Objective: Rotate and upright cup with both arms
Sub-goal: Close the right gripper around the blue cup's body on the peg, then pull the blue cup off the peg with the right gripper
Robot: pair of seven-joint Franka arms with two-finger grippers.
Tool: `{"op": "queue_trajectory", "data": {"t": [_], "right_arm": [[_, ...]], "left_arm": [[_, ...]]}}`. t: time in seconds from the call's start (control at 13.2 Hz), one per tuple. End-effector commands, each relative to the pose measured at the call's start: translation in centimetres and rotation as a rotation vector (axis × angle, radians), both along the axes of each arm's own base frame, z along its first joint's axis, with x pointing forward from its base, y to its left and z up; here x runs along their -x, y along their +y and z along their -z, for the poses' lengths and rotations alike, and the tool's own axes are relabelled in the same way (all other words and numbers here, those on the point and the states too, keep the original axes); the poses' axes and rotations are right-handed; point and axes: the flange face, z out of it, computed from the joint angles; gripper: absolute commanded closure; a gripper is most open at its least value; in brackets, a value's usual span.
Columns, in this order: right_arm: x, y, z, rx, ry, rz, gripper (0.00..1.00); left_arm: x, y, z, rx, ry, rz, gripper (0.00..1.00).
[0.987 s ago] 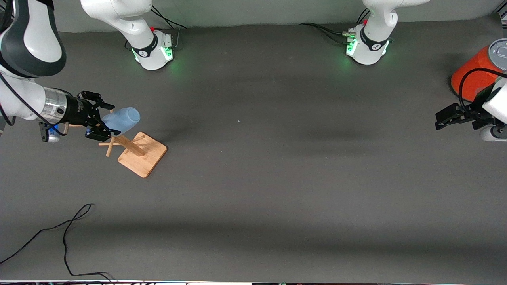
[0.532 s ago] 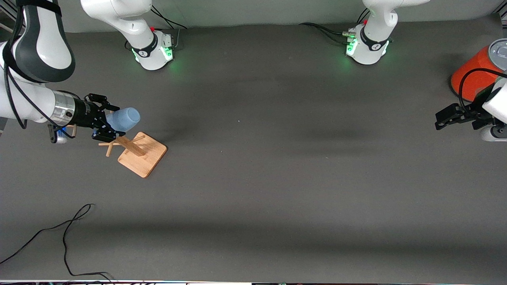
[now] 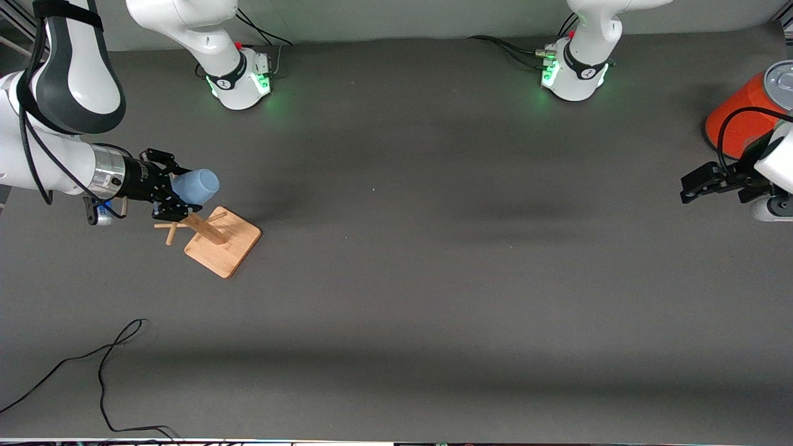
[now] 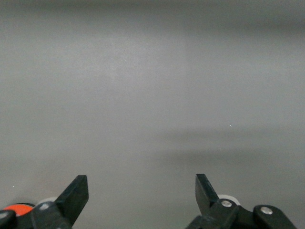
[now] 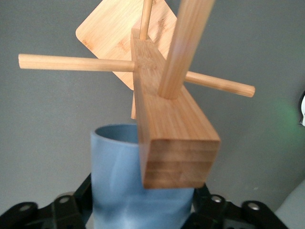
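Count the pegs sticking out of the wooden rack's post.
5 show. In the right wrist view, one peg and another point sideways from the rack, a thick one points toward the camera, a thin one to the top of the frame, another away. More may be hidden.

In my right wrist view, the wooden rack's post covers part of the cup, whose base runs off the frame at 6 o'clock. The orange can (front view) is cut at 3 o'clock.

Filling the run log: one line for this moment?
right tool: closing on cup, over rack | left tool: open, waiting by can | cup: not upright
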Motion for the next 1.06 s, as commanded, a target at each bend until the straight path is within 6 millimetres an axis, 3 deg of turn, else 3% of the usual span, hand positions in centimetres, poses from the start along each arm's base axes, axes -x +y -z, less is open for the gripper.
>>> {"op": "queue_trajectory", "data": {"t": [0.0,0.23,0.61,0.99], "right_arm": [[-0.4,0.4,-0.2,-0.017,-0.015,0.017,0.46],[-0.7,0.6,-1.1,-0.028,-0.021,0.030,0.52],[-0.9,1.1,-3.1,-0.065,-0.027,0.032,0.52],[-0.8,3.5,-5.1,-0.090,-0.029,0.081,0.52]], "left_arm": [[-0.2,0.0,-0.3,0.010,-0.010,-0.001,0.00],[-0.2,-0.3,-0.7,0.009,-0.021,0.008,0.00],[-0.2,-0.1,-0.8,0.010,-0.019,0.006,0.00],[-0.1,0.0,-0.9,0.008,-0.016,0.005,0.00]]}}
